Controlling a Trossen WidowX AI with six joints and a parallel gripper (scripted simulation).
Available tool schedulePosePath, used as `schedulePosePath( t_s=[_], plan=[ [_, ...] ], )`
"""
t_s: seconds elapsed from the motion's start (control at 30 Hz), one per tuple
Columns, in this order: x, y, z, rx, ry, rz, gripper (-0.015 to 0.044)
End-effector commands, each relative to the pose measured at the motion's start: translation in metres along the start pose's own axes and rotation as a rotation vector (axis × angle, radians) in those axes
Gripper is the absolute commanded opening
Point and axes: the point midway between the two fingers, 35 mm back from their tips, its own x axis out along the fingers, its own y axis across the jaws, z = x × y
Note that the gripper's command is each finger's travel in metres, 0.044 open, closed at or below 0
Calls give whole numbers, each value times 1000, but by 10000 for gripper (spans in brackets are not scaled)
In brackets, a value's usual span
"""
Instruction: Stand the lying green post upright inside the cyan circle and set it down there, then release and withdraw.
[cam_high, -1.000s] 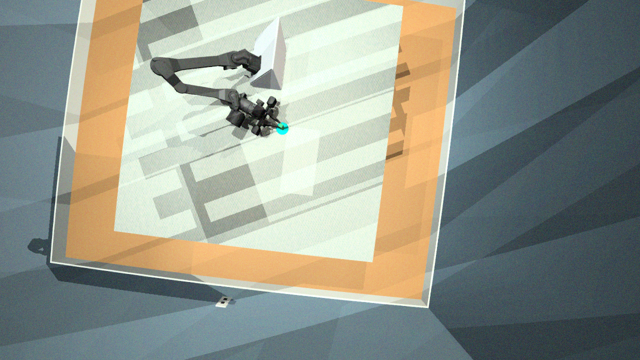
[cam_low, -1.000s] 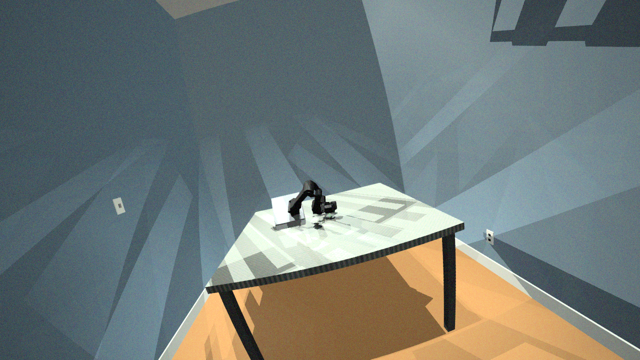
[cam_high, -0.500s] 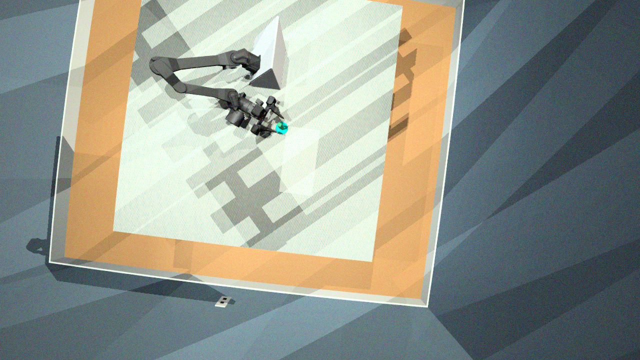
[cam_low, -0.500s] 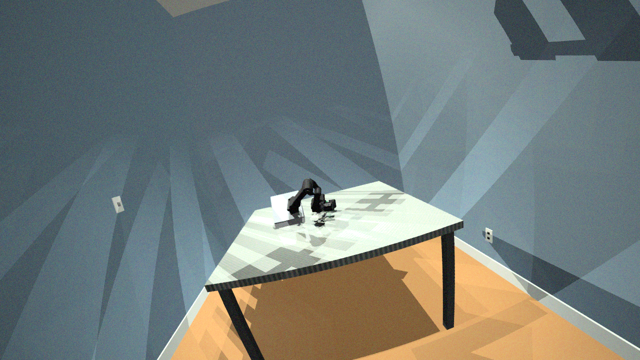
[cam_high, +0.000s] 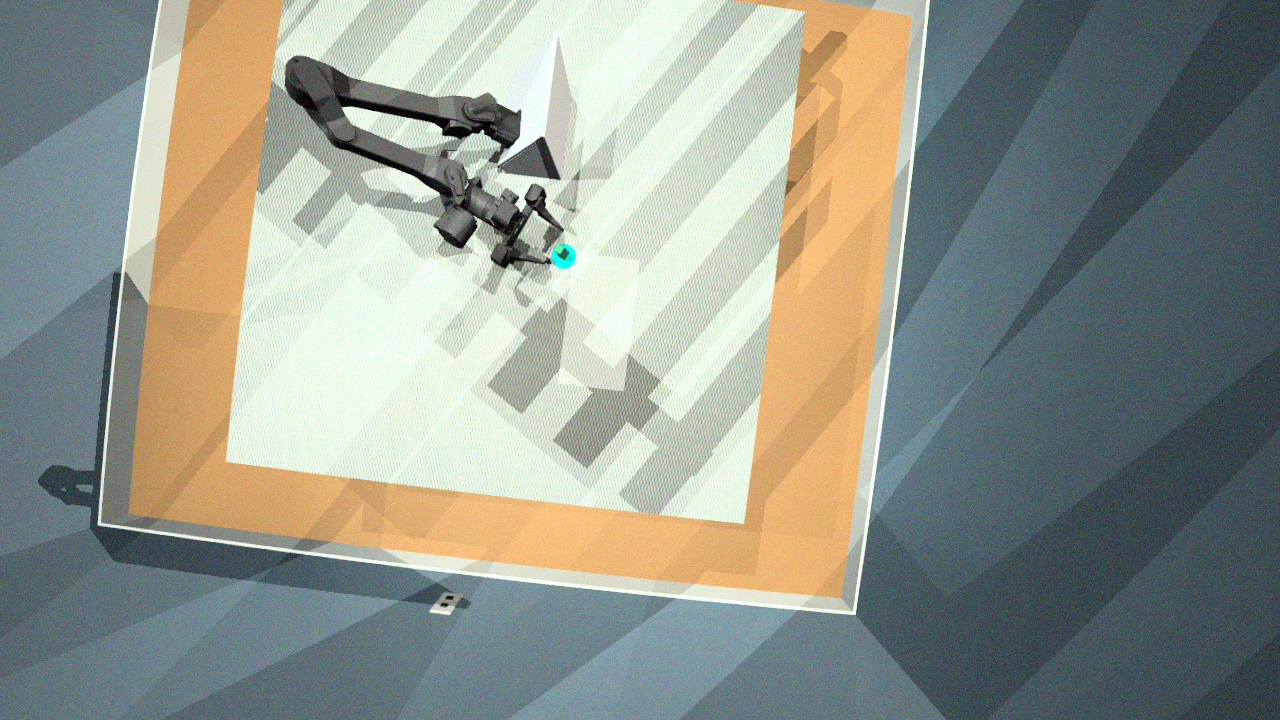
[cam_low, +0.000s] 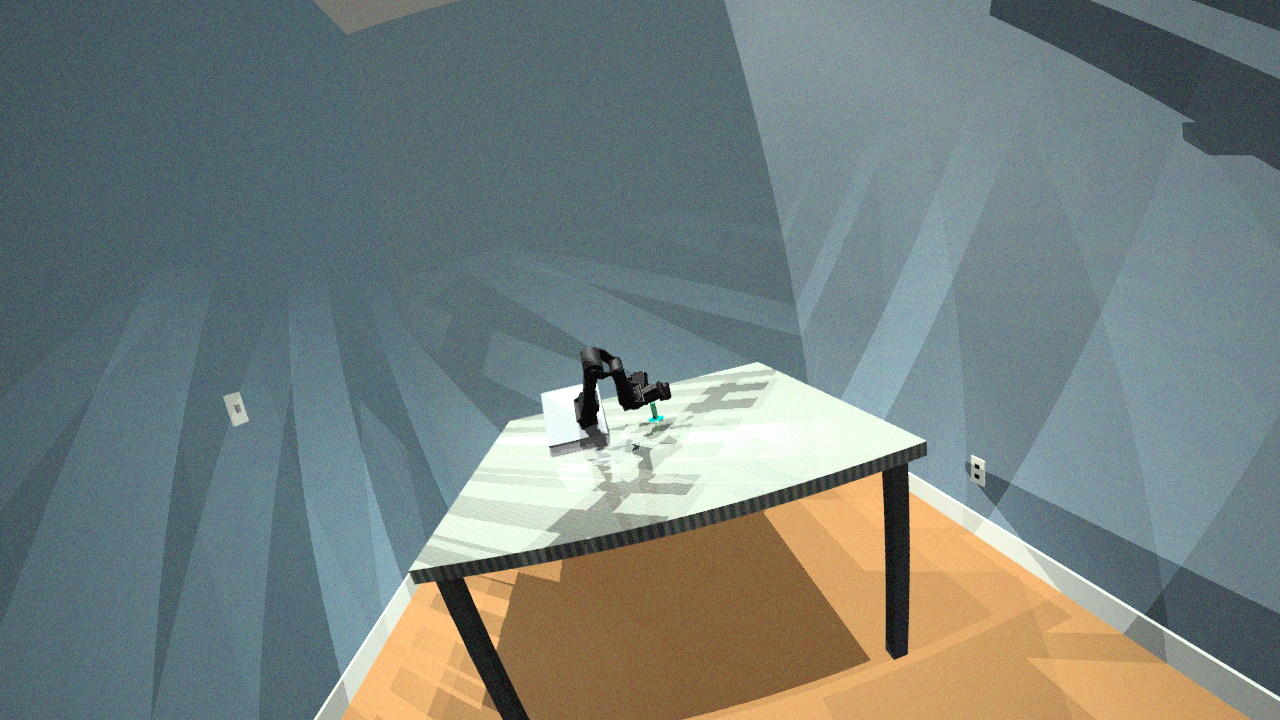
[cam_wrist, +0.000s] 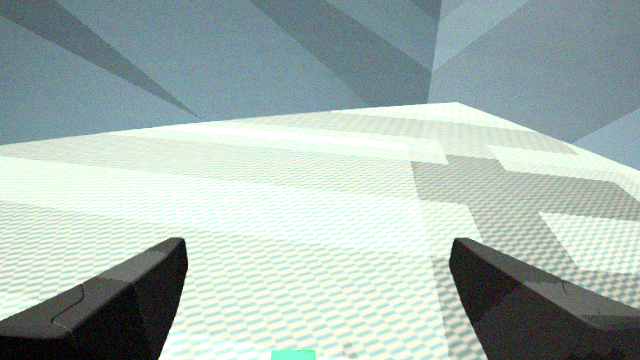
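The green post (cam_high: 561, 250) (cam_low: 654, 410) (cam_wrist: 293, 355) stands upright inside the cyan circle (cam_high: 570, 263) (cam_low: 657, 420). In the wrist view only its top shows, at the lower edge, a little left of the middle between the fingers. My gripper (cam_high: 556, 246) (cam_low: 665, 391) (cam_wrist: 321, 252) is open, with its fingers wide apart and nothing held. In the exterior view it is at and above the post's upper end. The wrist view shows no finger touching the visible part of the post. The circle is out of sight in the wrist view.
A white wedge-shaped block (cam_high: 539, 98) (cam_low: 561, 418) stands at the arm's base, on the pale table (cam_high: 358, 394) (cam_low: 760, 465) (cam_wrist: 250, 280). Hard-edged shadows cross the table top. The table's far edges and corner show in the wrist view.
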Motion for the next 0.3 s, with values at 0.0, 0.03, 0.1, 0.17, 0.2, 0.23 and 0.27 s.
schedulePosePath(
  t_s=[0.0,0.03,0.1,0.17,0.2,0.23,0.27],
  plan=[
    [-3,5,22,8,-4,-1,400],
    [-4,6,27,8,-7,-2,400],
    [-5,6,30,9,-9,-3,400],
    [-5,6,30,9,-9,-3,400],
    [-4,6,30,14,-4,1,400],
    [-2,6,30,28,12,15,400],
    [2,6,29,51,40,37,400]
  ],
)
